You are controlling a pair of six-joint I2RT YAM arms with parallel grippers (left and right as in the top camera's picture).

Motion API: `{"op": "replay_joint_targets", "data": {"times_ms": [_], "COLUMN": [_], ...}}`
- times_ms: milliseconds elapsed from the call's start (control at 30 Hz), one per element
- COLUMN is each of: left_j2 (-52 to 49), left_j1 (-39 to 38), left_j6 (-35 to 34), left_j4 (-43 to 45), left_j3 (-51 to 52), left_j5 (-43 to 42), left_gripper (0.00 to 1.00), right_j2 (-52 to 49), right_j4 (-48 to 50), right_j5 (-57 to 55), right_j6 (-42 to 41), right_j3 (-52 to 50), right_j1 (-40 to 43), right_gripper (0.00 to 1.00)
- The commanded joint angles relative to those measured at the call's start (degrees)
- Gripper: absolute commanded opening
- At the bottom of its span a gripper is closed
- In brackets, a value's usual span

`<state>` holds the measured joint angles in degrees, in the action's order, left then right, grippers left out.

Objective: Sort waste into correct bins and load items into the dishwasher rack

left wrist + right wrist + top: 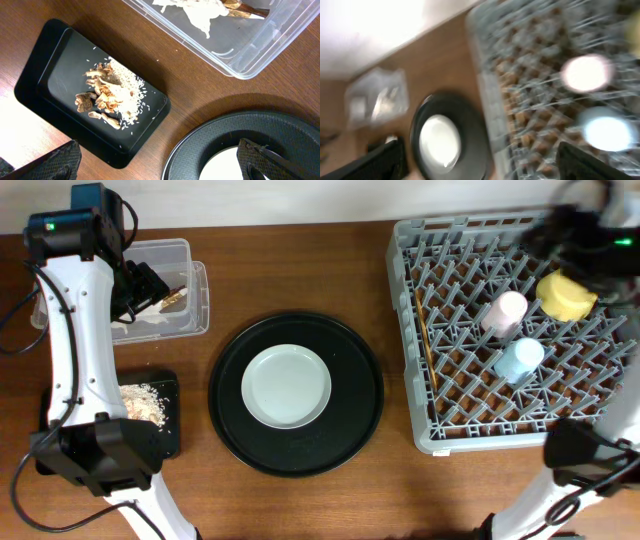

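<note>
Left end effector (160, 162) wide, right end effector (482, 162) wide — brown wooden table (330, 510), white backdrop (300, 200) beyond

The table (150, 55) was brown wood with visible grain and a soft sheen. The tub (250, 70) was clear, glossy plastic, and the wrapper scraps (200, 12) in it looked like crumpled white paper. The rectangular tray (50, 65) was smooth, shiny black plastic under dry, crumbly food bits (112, 95). The round tray (290, 135) had a duller black finish. The plate (286, 386) was smooth and faintly glossy. The rack (426, 435) was matt grey plastic. The pink cup (504, 312) and blue cup (519, 359) looked smooth.
</note>
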<state>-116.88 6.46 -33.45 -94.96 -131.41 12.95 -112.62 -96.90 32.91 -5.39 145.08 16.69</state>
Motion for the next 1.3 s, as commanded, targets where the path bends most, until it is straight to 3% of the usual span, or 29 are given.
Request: {"op": "replay_joint_targets", "data": {"times_ms": [0, 133, 367, 500, 533, 633, 800, 933, 1167, 1267], "left_j2": [1.1, 1.1, 1.1, 1.1, 1.1, 1.1, 1.1, 1.1, 1.1, 1.1], "left_j1": [0.1, 0.1, 0.1, 0.1, 0.1, 0.1, 0.1, 0.1, 0.1, 0.1], "left_j6": [0.3, 0.3, 0.3, 0.3, 0.3, 0.3, 0.3, 0.3, 0.3, 0.3], "left_j4": [-0.1, -0.1, -0.1, -0.1, -0.1, -0.1, -0.1, -0.1, -0.1, -0.1], "left_j3": [-0.8, -0.8, -0.8, -0.8, -0.8, -0.8, -0.8, -0.8, -0.8, -0.8], "left_j5": [0.8, 0.8, 0.8, 0.8, 0.8, 0.8, 0.8, 0.8, 0.8, 0.8], "left_gripper": [0.99, 0.99, 0.99, 0.99, 0.99, 0.99, 0.99, 0.99, 0.99, 0.99], "right_j2": [-0.3, -0.3, -0.5, -1.9, -2.3, -3.2, -3.2, -3.2, -3.2, -3.2], "right_j4": [-0.2, 4.9, 29.5, 38.1, 40.3, 47.1, 53.3, 59.3, 61.9, 62.1], "right_j5": [-4.0, -14.1, -22.0, -26.4, -26.3, -26.1, -25.6, -22.7, -20.7, -21.2], "right_j6": [3.3, 3.0, 3.0, -8.5, -11.4, -20.3, -26.6, -26.8, -26.9, -28.2], "right_j3": [-6.7, -17.5, -36.2, -44.0, -46.1, -52.6, -61.3, -67.6, -69.3, -69.3], "right_j1": [-13.8, -28.2, -44.8, -47.4, -47.4, -47.4, -47.5, -47.5, -47.8, -48.6], "right_gripper": [0.96, 0.96, 0.98, 0.99, 0.96, 0.73, 0.69, 0.63, 0.33, 0.25]}}
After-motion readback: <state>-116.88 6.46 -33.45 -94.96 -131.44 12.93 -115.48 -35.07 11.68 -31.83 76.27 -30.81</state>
